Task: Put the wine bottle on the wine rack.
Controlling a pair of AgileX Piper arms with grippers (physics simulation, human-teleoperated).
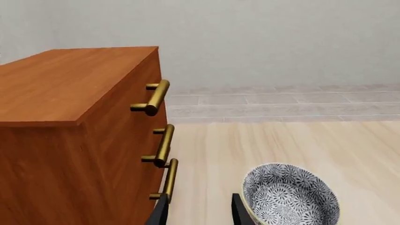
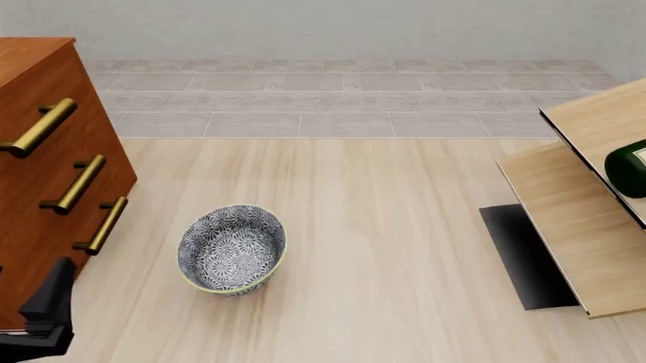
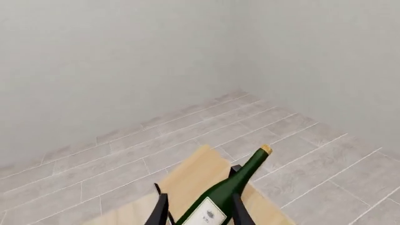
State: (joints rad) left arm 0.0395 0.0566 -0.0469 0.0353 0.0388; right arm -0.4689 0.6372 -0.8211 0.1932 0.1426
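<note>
Wine bottle [image 3: 228, 194]: released, between open right gripper [image 3: 198, 208] fingers, long axis pointing ahead, neck foremost, lying on wine rack [image 3: 194, 180]. Left gripper [image 1: 198, 211]: parted, holding nothing.

A broad strip of bare table [image 2: 394, 219] runs through the middle of the front view. The drawer cabinet [image 2: 41, 181] with its protruding brass handles [image 2: 76, 185] blocks the left edge, the patterned bowl [image 2: 232, 248] sits lower left of centre, and the wine rack [image 2: 576, 219] closes the right edge.
</note>
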